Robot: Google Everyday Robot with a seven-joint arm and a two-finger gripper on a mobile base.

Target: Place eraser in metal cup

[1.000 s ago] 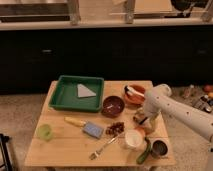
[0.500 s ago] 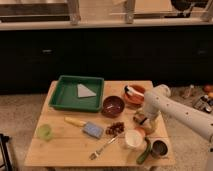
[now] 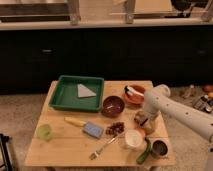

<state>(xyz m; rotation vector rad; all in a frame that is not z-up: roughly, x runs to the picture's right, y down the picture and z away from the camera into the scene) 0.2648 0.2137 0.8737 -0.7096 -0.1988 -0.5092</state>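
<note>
Gripper (image 3: pixel 142 120) right of frame centre, pointing down, open or shut unclear; metal cup (image 3: pixel 160 148) lower right, apart.

Glossy white rounded arm (image 3: pixel 176 113) with pale gripper (image 3: pixel 143 120) above table (image 3: pixel 65 146).

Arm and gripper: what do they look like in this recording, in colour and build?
The arm is white, built of smooth, thick rounded tubes with a bulbous joint at the bend; small dark dots show along it, but no cables. The gripper at its end is a duller, beige-grey piece, over the right part of the table, near the white cup. Its finer details cannot be made out.
</note>
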